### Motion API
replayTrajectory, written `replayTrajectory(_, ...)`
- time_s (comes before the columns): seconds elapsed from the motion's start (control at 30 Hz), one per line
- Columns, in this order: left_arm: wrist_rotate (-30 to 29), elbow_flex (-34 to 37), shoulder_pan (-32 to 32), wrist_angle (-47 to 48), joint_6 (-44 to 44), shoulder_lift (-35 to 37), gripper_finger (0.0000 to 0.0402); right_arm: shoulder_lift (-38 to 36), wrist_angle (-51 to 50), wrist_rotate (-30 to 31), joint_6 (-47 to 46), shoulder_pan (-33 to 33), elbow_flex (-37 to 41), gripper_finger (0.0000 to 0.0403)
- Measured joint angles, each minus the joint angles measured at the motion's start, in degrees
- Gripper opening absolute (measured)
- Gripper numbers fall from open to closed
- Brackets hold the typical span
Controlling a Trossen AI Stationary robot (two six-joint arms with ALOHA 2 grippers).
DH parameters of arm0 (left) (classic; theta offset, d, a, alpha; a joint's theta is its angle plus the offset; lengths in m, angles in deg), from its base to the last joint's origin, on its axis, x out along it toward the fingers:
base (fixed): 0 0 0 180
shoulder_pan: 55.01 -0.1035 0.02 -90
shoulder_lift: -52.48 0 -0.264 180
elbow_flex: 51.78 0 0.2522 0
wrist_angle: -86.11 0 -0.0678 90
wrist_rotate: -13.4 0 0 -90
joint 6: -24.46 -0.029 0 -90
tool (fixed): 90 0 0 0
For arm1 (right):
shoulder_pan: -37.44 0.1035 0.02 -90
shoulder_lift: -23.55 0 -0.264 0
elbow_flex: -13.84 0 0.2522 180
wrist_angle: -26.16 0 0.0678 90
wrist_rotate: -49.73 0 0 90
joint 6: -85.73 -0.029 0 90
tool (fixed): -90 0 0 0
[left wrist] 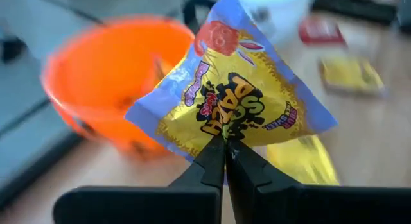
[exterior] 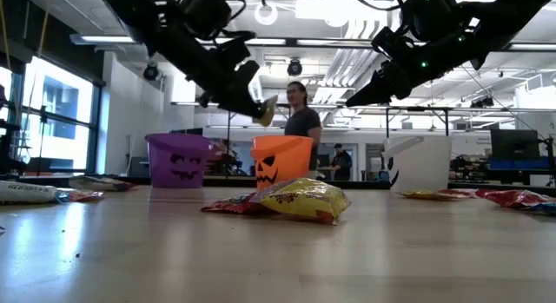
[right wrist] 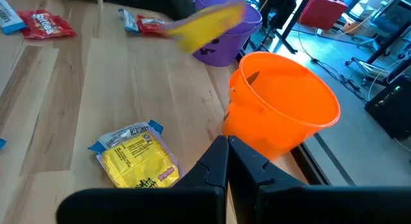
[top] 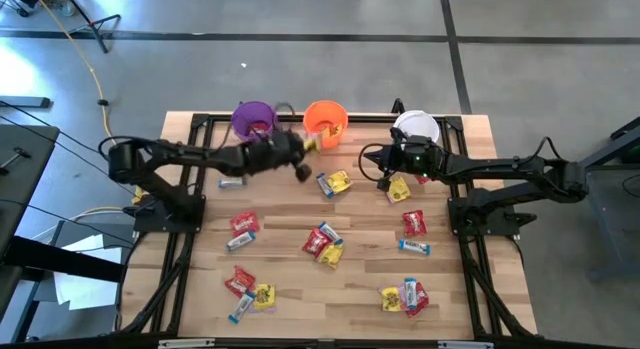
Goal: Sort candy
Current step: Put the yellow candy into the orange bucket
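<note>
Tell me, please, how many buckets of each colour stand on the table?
Purple bucket: 1
Orange bucket: 1
White bucket: 1
Total: 3

Up close in the left wrist view, the yellow packet (left wrist: 234,102) pinched in the left pincer (left wrist: 225,147) carries the one clear bit of print: "SOUR PATCH" in big dark letters, seen upside down, with a smaller red word beneath that stays too blurred to make out. Over in the right wrist view, a red packet (right wrist: 48,25) on the counter (right wrist: 77,108) shows white lettering that looks like "Skittles", though it is small. The yellow packet lying flat there (right wrist: 136,155) has dark print along its edge, unreadable. The purple bucket (exterior: 181,160) and orange bucket (exterior: 281,161) wear only carved-face marks, no words.
</note>
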Motion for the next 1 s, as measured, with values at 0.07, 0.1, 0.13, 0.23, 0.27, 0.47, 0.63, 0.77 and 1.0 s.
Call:
replayTrajectory(0.07, 2.1, 0.0, -3.7, -4.5, -1.9, -0.2, 0.0, 0.0, 0.2, 0.0, 0.0, 0.0, 0.0, 0.0)
replayTrajectory(0.1, 3.3, -0.1, -5.4, -6.8, -2.8, -0.7, 0.0, 0.0, 0.7, 0.0, -0.2, 0.0, 0.0, 0.0)
replayTrajectory(0.13, 4.8, -0.1, -7.1, -9.1, -3.4, -1.2, 0.0, 0.0, 1.8, 0.0, -0.2, 0.0, 0.0, 0.0)
replayTrajectory(0.23, 11.5, -0.5, -11.9, -14.0, -3.6, -2.9, 0.0, 0.0, 6.4, 0.0, -0.7, 0.0, 0.0, 0.0)
replayTrajectory(0.27, 14.1, -1.2, -13.3, -13.8, -3.6, -3.4, 0.0, 0.0, 8.0, 0.0, -0.7, 0.0, 0.0, 0.0)
replayTrajectory(0.47, 22.7, -11.0, -18.5, -5.4, -9.5, -8.0, 0.0, 0.0, 10.3, 0.0, -0.2, -0.1, -1.2, 0.0)
replayTrajectory(0.63, 24.0, -22.2, -19.6, 11.2, -16.4, -13.9, 0.0, 0.1, 10.3, 0.6, 0.1, -0.2, -1.6, 0.0)
replayTrajectory(0.77, 23.7, -27.8, -19.6, 20.0, -19.4, -17.4, 0.0, 0.1, 9.2, 0.6, 0.3, -0.2, -1.6, 0.0)
replayTrajectory(1.0, 23.6, -33.4, -19.1, 28.5, -20.7, -20.4, 0.0, 0.0, 6.6, 0.6, 0.1, -0.2, -1.6, 0.0)
